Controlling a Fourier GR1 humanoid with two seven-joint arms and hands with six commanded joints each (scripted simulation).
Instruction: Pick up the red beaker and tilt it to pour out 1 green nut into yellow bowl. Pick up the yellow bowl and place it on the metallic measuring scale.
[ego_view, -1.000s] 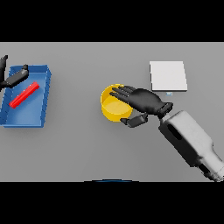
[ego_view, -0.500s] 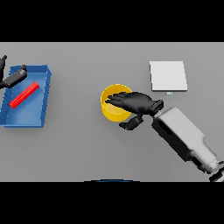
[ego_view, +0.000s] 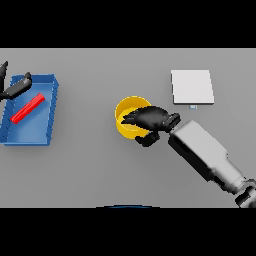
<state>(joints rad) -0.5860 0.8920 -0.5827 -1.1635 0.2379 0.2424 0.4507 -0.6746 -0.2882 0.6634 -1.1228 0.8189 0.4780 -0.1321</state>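
Bowl (ego_view: 126, 120), yellow, sits on the grey table (ego_view: 100, 170) near the middle, slightly right of centre. Right robot hand (ego_view: 149, 120) lies over its right half, fingers reaching leftward across the rim and curling down into the bowl, thumb hooked under the near edge at the lower right. Grip reads as still closing on the rim, the bowl not yet pinched between thumb and fingers. The bowl rests on the table. White and grey forearm runs from the hand down toward the lower right corner.

Scale (ego_view: 192, 87), a pale square plate, lies flat up and to the right of the bowl, apart from it, with bare table between. Small light tab shows at its near edge.

Blue tray (ego_view: 50, 107) sits at the far left of the table. Red beaker (ego_view: 28, 109) lies inside it, on its side, slanted from lower left to upper right. No nut can be made out in the bowl or the tray.

Left robot hand (ego_view: 14, 88) shows at the left edge, over the tray's upper left corner, fingers loosely spread and holding nothing, clear of the beaker.
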